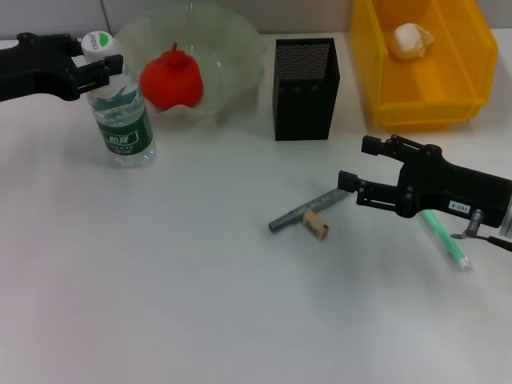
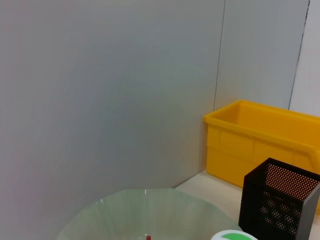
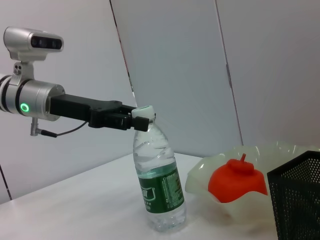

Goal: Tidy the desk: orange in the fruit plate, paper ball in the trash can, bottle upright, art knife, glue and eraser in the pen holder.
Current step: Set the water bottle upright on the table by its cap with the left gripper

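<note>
The bottle point(image 1: 122, 120) stands upright at the left, and my left gripper point(image 1: 100, 54) is shut on its neck just under the white cap; the right wrist view shows that grip on the bottle point(image 3: 160, 185) too. The orange point(image 1: 171, 80) lies in the fruit plate point(image 1: 232, 48). The paper ball point(image 1: 411, 40) sits inside the trash can point(image 1: 432, 108). The pen holder point(image 1: 306, 88) stands between them. A grey stick, the art knife point(image 1: 298, 213), lies beside the tan eraser point(image 1: 317, 226). My right gripper point(image 1: 358, 164) hangs open just right of them, holding nothing. A green glue stick point(image 1: 445, 238) lies partly under the right arm.
The left wrist view shows the fruit plate's rim point(image 2: 150, 200), the trash can point(image 2: 260, 145) and the pen holder point(image 2: 277, 200) against a grey back wall. The white table point(image 1: 160, 304) spreads out in front.
</note>
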